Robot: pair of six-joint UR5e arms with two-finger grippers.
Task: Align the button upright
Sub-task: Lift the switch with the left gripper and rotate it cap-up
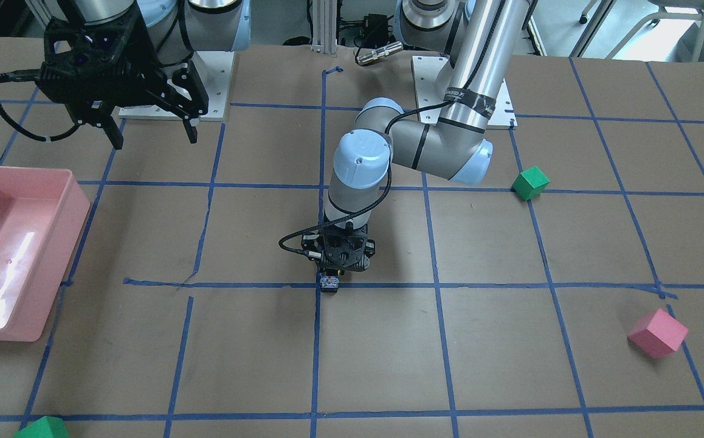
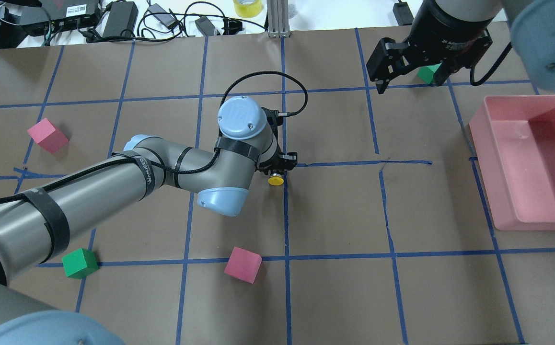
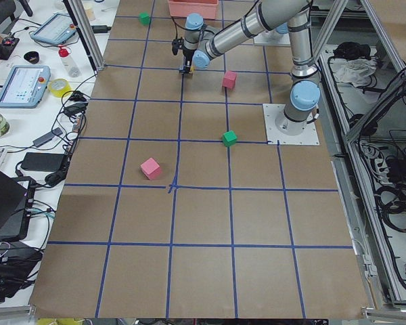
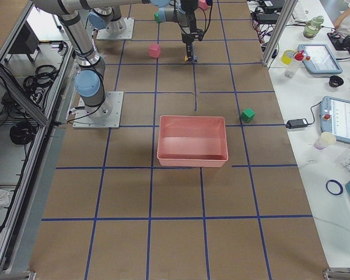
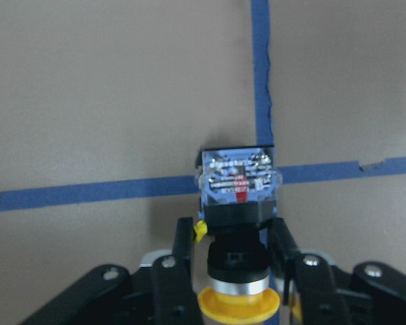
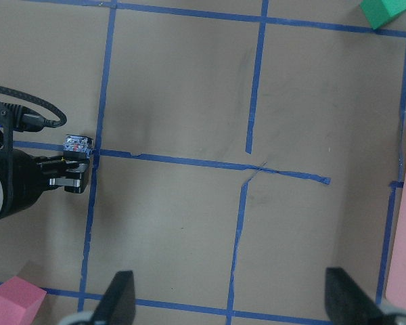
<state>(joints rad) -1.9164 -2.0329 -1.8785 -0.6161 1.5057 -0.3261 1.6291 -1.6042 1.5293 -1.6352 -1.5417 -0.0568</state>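
The button (image 5: 237,203) lies on its side on the brown table, on a crossing of blue tape lines. Its yellow cap (image 2: 275,180) points toward the robot and its clear blue-grey base (image 1: 329,283) points away. My left gripper (image 5: 231,227) points straight down over it, and its fingers (image 5: 183,247) sit close against both sides of the black body. The left gripper also shows in the overhead view (image 2: 280,167). My right gripper (image 1: 148,131) hangs open and empty, high above the table well out from the robot's base, far from the button.
A pink bin (image 2: 481,158) stands on the robot's right. Pink cubes (image 2: 47,135) (image 2: 243,264) and a green cube (image 2: 80,263) lie around the left arm. Another green cube (image 2: 428,73) sits behind the right gripper.
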